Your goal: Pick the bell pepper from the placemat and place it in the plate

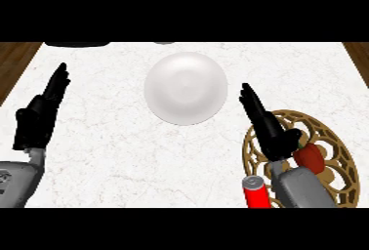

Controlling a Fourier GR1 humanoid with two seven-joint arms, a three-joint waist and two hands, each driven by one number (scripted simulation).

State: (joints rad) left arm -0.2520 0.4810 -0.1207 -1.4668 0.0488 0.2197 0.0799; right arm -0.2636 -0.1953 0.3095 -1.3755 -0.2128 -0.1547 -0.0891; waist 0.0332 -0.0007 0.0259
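A: Report the position of the bell pepper point(310, 155).

B: The bell pepper, red, lay on the gold openwork placemat point(338, 146) at the right side of the white marble counter point(108, 146). It sat just beside the right hand point(272, 132), partly hidden behind the wrist.

A: State of the right hand?

B: Fingers were straight and pointed away from the robot, thumb spread toward the pepper. The hand held nothing. Whether the thumb touched the pepper could not be told.

A: Left hand?

B: The left hand point(42, 114) stood at the left of the counter, fingers extended and relaxed, holding nothing.

A: Plate location?

B: The white plate point(186, 88) lay on the counter between the two hands, well apart from the pepper.

A: Other items?

B: A red cylinder with a grey cap point(256, 191) lay at the placemat's near-left edge, beside the right forearm.
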